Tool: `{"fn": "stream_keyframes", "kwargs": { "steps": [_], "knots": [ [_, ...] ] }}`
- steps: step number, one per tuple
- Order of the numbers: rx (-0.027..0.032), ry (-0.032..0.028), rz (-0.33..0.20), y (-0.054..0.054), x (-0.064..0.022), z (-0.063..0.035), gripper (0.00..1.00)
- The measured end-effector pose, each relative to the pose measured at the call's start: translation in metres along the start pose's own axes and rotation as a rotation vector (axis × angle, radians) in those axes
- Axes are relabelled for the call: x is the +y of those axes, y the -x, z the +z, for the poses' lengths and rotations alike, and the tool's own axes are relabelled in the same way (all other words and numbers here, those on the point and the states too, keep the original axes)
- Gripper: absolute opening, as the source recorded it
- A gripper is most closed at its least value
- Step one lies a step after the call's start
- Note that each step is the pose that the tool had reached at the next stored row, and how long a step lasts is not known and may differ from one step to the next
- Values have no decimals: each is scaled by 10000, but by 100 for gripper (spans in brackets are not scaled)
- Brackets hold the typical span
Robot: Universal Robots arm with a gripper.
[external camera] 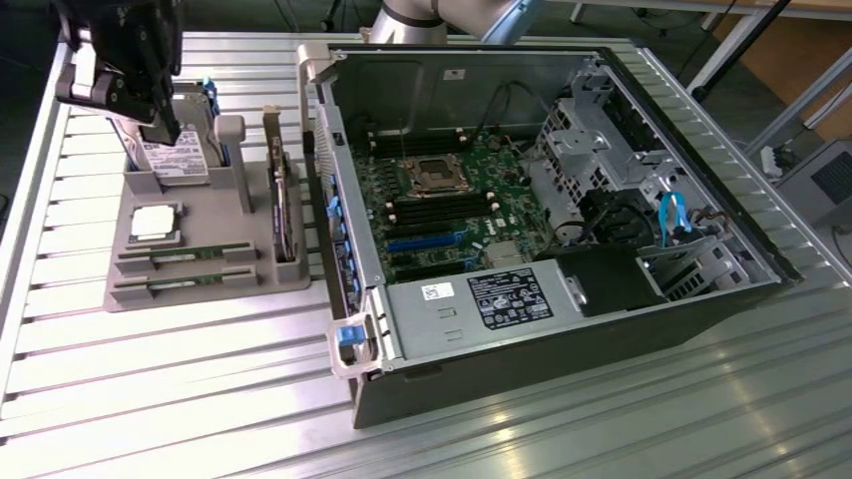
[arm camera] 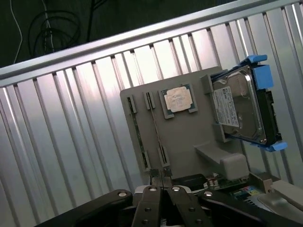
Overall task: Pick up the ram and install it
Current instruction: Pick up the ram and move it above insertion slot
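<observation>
Two slim green ram sticks lie side by side in slots at the front of the grey holder: one ram stick and a second ram stick just in front of it. In the wrist view they appear edge-on as thin lines, ram and ram. My gripper hangs above the back of the holder, over the hard drive and well apart from the sticks. The gripper is shut, its fingers pressed together with nothing between them.
On the holder also sit a silver processor chip, a hard drive in blue rails and a dark expansion card on edge. The open computer case lies to the exterior view's right, its motherboard exposed. Slatted metal table.
</observation>
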State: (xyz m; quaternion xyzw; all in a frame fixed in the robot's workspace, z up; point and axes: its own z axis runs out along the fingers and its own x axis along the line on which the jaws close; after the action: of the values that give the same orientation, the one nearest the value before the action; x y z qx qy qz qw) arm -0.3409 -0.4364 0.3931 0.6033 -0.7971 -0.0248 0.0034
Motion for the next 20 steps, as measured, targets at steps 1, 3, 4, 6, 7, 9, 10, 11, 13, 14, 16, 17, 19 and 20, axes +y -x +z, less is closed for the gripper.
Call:
{"fn": "stream_keyframes", "kwargs": {
  "steps": [1,3,4,6,7,9,10,11,13,14,16,17,19,20],
  "knots": [
    [3,1,-65,0,0,0,10],
    [8,5,-201,0,0,0,10],
    [11,6,-269,0,0,0,10],
    [18,9,-406,0,0,0,10],
    [22,12,-497,0,0,0,10],
    [33,18,-732,0,0,0,10],
    [36,19,-792,0,0,1,10],
    [39,20,-865,0,0,1,10],
    [50,22,-996,0,0,1,10],
    [55,23,-1057,0,0,1,10],
    [64,26,-1178,0,0,0,10],
    [67,26,-1229,0,0,0,10],
    [68,27,-1239,0,0,0,10],
    [68,27,-1239,0,0,0,10]
  ]
}}
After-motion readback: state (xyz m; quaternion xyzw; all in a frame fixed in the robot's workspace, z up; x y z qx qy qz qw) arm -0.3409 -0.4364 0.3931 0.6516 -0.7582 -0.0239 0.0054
